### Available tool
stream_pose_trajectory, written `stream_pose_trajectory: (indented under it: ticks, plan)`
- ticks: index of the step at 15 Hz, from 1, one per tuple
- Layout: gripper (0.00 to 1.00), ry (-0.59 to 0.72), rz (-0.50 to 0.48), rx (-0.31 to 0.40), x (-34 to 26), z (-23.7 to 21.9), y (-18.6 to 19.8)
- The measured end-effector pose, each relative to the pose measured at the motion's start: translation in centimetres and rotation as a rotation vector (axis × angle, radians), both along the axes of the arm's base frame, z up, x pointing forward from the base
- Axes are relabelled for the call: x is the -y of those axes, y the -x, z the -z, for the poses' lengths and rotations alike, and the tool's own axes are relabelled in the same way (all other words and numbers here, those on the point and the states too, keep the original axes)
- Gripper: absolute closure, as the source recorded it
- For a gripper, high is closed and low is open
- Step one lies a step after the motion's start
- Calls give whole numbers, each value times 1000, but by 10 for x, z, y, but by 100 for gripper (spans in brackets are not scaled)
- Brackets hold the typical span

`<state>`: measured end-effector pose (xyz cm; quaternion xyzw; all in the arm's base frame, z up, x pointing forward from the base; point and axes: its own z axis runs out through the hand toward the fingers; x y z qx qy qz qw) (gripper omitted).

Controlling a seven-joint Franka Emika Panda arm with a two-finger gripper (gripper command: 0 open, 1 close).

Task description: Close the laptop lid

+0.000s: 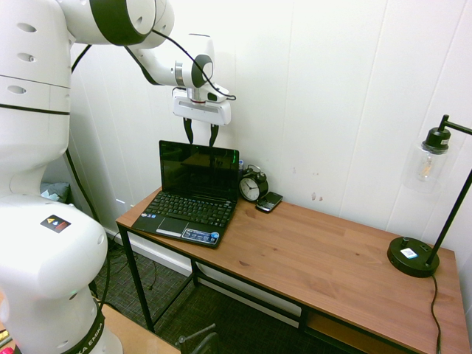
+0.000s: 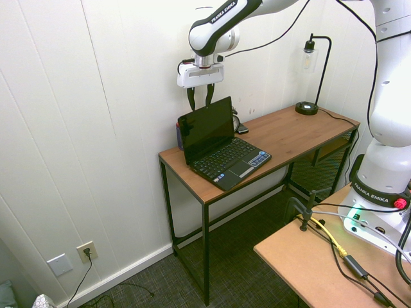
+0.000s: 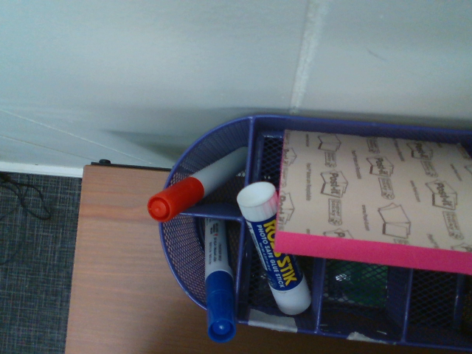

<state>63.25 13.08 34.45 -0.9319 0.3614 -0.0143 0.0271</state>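
Right under my wrist camera sits a blue mesh organiser point(image 3: 221, 221) at the desk's back edge, against the wall, behind the laptop; it holds a red-capped marker point(image 3: 181, 198), a blue-capped one point(image 3: 219, 295), a glue stick point(image 3: 274, 254) and a pink pad point(image 3: 376, 195). On the glue stick I read "ROSS STIK" and "PHOTO SAFE GLUE STICK", and the pad's backing repeats "Post-it". My pincer point(image 1: 200, 133) hangs point-down just above the top edge of the lid point(image 1: 199, 172), fingers parted with a clear gap and holding nothing; I judge I am placed there, slightly behind the panel, so I can push it forward and down. That lid stands open and near upright on the laptop point(image 2: 225, 154), which sits at the desk point(image 1: 332, 258) end nearest the wall corner, keyboard toward the front edge. An alarm clock point(image 1: 252, 186) and a phone point(image 1: 268, 201) lie just beside it, and a black lamp point(image 1: 424, 221) stands at the far end. "FRANKA EMIKA" is printed on my arm.
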Motion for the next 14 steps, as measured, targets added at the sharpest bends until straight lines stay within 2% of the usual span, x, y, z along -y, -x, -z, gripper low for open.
stream_pose_trajectory:
  ticks: [14]
  plan:
    - [100,-3,-11,-52,4,8,6]
